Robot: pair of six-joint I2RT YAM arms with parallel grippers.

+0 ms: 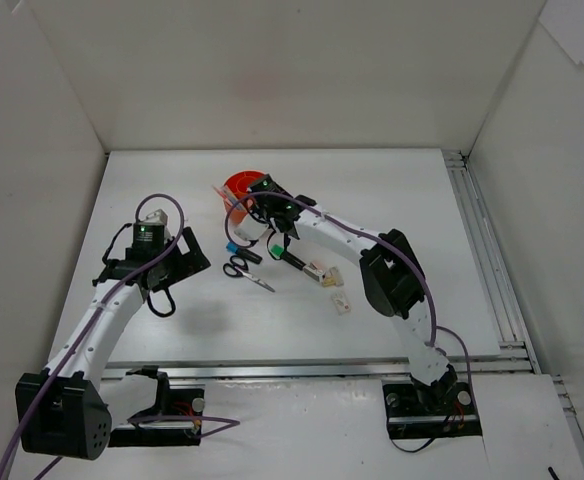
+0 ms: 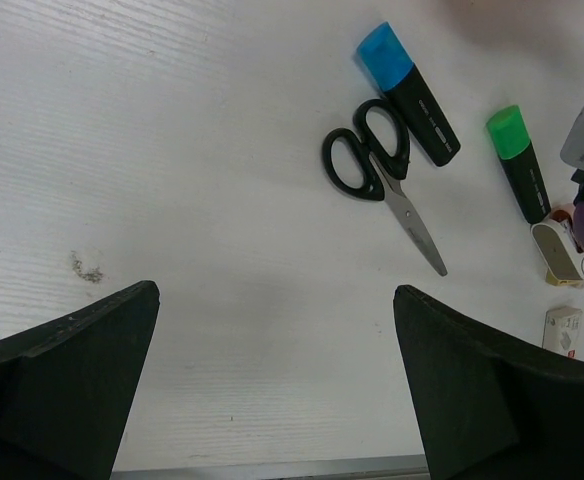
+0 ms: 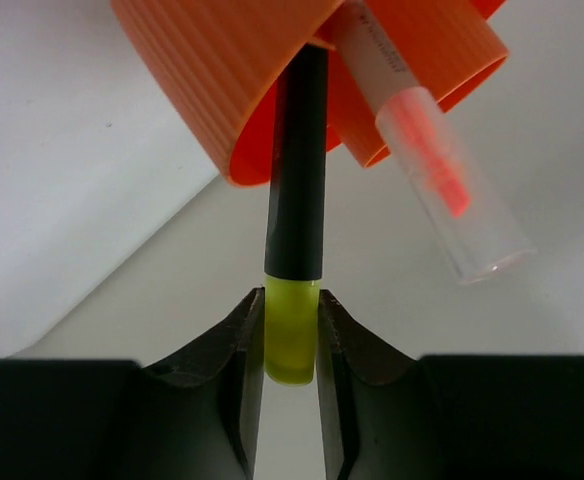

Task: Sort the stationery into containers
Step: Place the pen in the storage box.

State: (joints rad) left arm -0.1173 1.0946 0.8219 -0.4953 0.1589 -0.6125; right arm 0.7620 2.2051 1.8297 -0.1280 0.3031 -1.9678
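Fingers (image 3: 227,350) of the right gripper (image 3: 292,315) are pinching the yellow highlighter (image 3: 297,180) by its cap, leaving the black barrel free and reaching into the orange organiser (image 3: 222,70). The left gripper (image 2: 275,300) is hovering wide open near the scissors (image 2: 387,190), probably awaiting its turn.

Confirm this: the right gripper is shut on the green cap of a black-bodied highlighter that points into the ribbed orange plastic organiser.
Not quite. The cap pinched by the right gripper is yellow, not green, as the right wrist view shows. The rest holds: the black-bodied highlighter points into the ribbed orange plastic organiser.
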